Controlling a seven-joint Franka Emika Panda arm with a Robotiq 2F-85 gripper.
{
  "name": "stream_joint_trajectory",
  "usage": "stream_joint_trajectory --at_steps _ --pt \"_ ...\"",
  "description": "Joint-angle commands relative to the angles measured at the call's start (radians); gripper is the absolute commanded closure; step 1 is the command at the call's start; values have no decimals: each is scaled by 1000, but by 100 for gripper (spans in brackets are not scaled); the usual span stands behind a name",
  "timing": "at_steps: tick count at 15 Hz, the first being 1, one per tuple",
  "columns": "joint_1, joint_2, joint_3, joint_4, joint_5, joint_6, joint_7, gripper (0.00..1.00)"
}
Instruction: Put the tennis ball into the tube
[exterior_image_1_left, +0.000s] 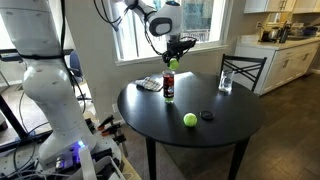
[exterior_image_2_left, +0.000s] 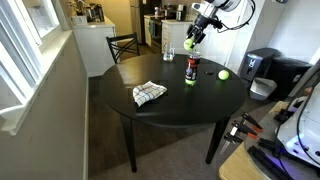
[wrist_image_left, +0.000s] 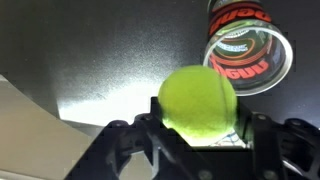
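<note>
I'm clamping my hand (exterior_image_1_left: 173, 57) on the tennis ball (wrist_image_left: 198, 98), hovering above the open tube (wrist_image_left: 248, 45) standing upright on the dark table (exterior_image_1_left: 235, 125), a second ball (exterior_image_1_left: 190, 119) lying nearby.

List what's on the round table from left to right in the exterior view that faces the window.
Checkered cloth → tube → loose tennis ball → black disc → drinking glass. The held tennis ball in the hand sits directly above the tube, so it is left out.
</note>
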Motion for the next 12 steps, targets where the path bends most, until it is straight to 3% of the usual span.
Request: stream_joint_trajectory --at_steps 1,6,12 --pt "32 -99 -26 -81 40 -46 -108 57" --pt "66 -150 -66 -134 10 -101 -136 57" --pt "76 -142 -105 -155 -10 -74 -111 57"
